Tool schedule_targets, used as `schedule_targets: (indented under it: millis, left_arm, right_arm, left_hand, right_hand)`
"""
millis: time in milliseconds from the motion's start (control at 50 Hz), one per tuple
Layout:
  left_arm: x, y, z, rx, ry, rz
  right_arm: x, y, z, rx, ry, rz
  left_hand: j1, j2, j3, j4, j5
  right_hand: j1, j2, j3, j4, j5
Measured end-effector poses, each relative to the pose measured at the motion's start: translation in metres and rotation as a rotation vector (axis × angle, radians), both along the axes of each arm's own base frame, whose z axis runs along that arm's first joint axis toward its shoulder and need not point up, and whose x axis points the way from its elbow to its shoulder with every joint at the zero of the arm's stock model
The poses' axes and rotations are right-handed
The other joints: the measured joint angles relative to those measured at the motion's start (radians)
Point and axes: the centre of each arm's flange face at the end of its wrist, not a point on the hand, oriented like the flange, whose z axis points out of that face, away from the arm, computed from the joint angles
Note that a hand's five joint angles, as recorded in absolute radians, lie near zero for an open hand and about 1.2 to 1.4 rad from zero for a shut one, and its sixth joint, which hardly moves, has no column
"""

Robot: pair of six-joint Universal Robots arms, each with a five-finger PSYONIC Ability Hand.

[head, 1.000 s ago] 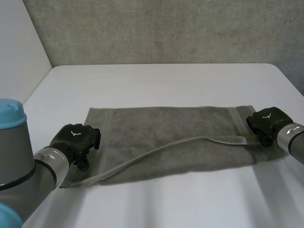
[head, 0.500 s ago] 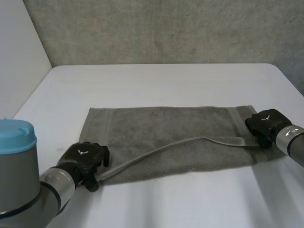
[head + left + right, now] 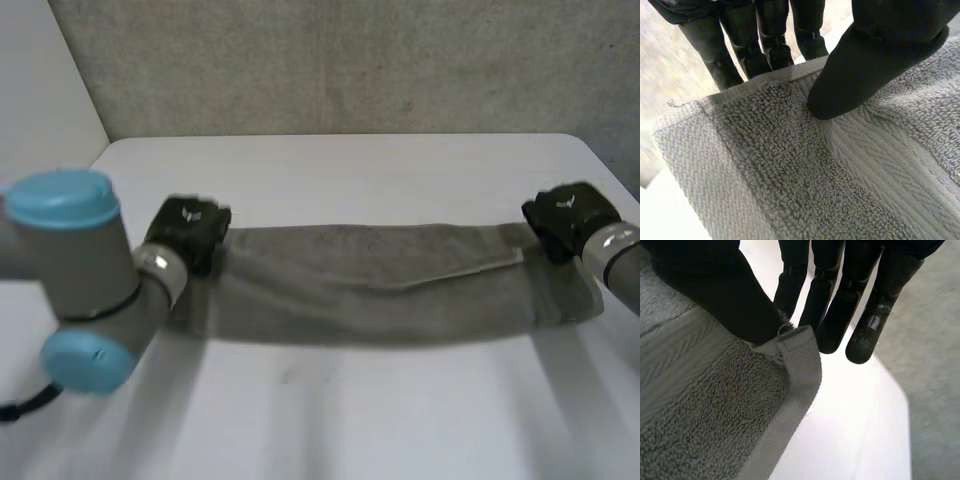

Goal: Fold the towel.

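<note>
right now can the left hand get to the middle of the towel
Probably not without letting go first. The left hand is pinching the left end of the towel between thumb and fingers, while the right hand pinches a corner at the other end. Nothing on the table blocks the way.

On the table (image 3: 350,170), the towel (image 3: 380,290) crosswise.
</note>
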Motion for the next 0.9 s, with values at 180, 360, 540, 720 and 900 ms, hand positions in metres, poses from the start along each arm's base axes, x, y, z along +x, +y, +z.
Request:
schedule_targets:
  millis: [180, 360, 540, 720, 900]
  left_arm:
    - [-0.032, -0.072, -0.008, -0.126, 0.032, 0.004]
    - [-0.039, -0.098, -0.035, -0.161, -0.042, 0.016]
    - [-0.038, -0.098, -0.052, -0.155, -0.113, 0.01]
    - [-0.031, -0.085, -0.014, -0.189, -0.087, 0.027]
    - [-0.012, -0.041, 0.013, -0.151, -0.059, 0.03]
  right_arm:
    - [0.002, -0.053, -0.002, -0.109, -0.105, -0.048]
    - [0.008, -0.079, -0.023, -0.124, -0.099, -0.076]
    - [0.021, -0.088, -0.031, -0.137, -0.099, -0.055]
    - [0.026, -0.069, 0.022, -0.208, -0.136, -0.034]
    - [0.012, -0.021, 0.021, -0.061, -0.104, -0.04]
  left_hand:
    - [0.001, 0.002, 0.001, 0.001, 0.0]
    - [0.003, 0.002, 0.001, 0.001, 0.0]
    - [-0.606, -0.606, -0.599, -0.607, -0.565]
    - [-0.974, -1.011, -1.009, -1.01, -0.979]
    - [-1.002, -1.041, -1.04, -1.04, -0.997]
  right_hand:
    - [0.0, 0.0, 0.0, 0.0, 0.0]
    - [0.0, 0.0, 0.0, 0.0, 0.0]
    - [-0.701, -0.847, -0.828, -0.828, -0.802]
    - [-0.75, -0.959, -0.976, -0.954, -0.943]
    - [-0.75, -0.959, -0.976, -0.954, -0.943]
